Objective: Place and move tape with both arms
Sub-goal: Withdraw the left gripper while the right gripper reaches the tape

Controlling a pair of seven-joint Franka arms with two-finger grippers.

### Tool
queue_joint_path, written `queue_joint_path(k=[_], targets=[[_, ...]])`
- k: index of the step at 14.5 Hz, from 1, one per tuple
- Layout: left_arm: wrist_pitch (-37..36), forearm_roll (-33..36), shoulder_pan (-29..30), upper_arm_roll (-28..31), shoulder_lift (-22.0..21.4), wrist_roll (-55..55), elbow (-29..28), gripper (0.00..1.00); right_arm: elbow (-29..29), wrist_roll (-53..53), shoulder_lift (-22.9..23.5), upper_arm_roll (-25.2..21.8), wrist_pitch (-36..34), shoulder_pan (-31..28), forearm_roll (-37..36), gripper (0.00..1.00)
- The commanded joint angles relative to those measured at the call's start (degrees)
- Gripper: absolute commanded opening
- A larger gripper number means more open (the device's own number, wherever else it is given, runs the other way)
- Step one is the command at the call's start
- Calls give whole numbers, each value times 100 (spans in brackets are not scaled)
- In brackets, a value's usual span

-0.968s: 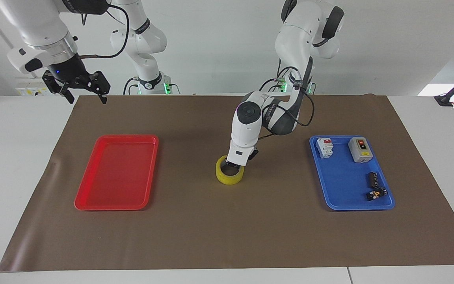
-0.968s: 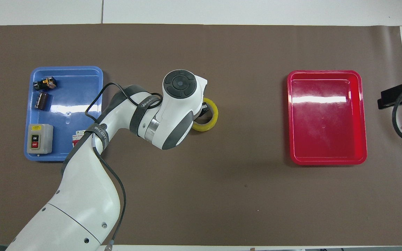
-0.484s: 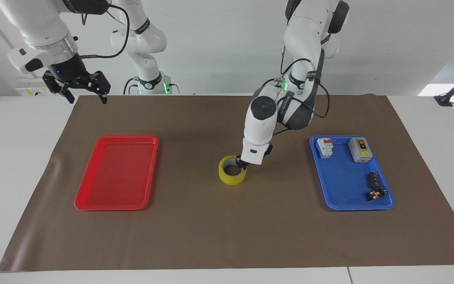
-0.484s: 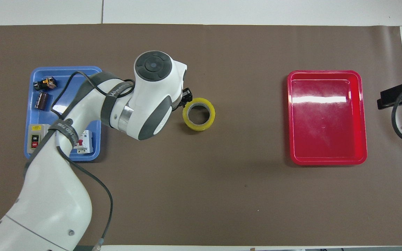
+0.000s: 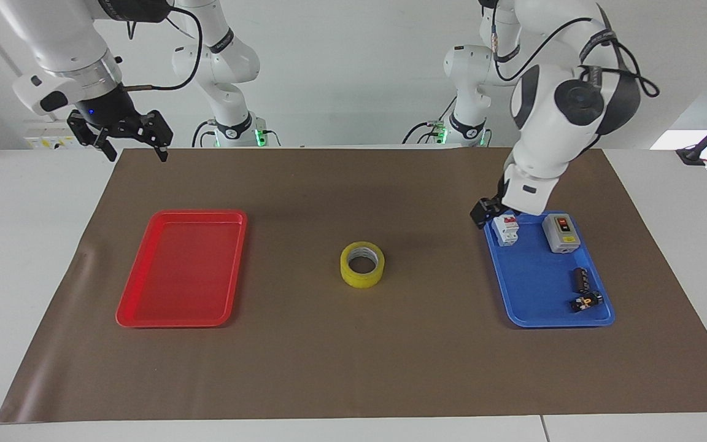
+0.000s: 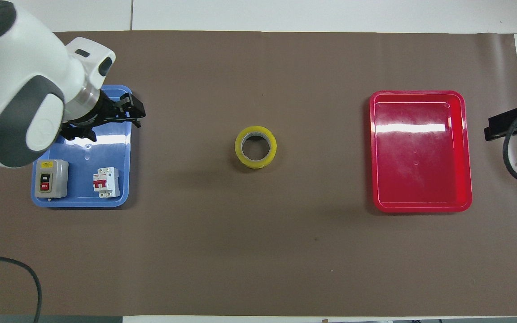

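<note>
1. We see a brown mat (image 5: 353, 356) covering the table.
2. The red tray (image 5: 145, 307) lies toward the right arm's end, the blue tray (image 5: 531, 294) toward the left arm's.
3. The tape (image 5: 362, 265) lies flat on the mat between the trays, touching neither.
4. The left gripper (image 5: 482, 216) hangs over the blue tray's edge; it is open.
5. The right gripper (image 5: 127, 139) waits raised, fingers spread, holding nothing.
6. The switch box (image 6: 50, 178) in the blue tray reads ON and OFF; beside it stands a breaker (image 6: 106, 182).

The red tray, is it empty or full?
Empty. The red tray shows only its bare shiny floor in both views; the tape lies on the mat.
</note>
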Motion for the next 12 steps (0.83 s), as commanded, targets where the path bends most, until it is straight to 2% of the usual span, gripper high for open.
queue_joint_path(k=[1,4,6,8,10,12], targets=[[-477,71,657,-61,-507,1309,-188,100,-182,1,-32,147,239,455,54,100],[-952,45,966,-52,-815,1998,-180,100,-603,590,177,165,1062,1045,72,100],[-1172,45,914,-52,-921,2156,-206,100,-683,1272,589,165,1530,1606,63,100],[-1138,45,879,44,-1210,2271,-564,100,-779,1847,968,165,2074,2100,11,100],[-980,10,582,307,-1151,2350,-540,100,-1068,1909,1171,174,2750,2329,10,100],[-1136,-104,545,326,-800,2377,-191,100,-1009,2215,1574,174,3130,2558,-33,100]])
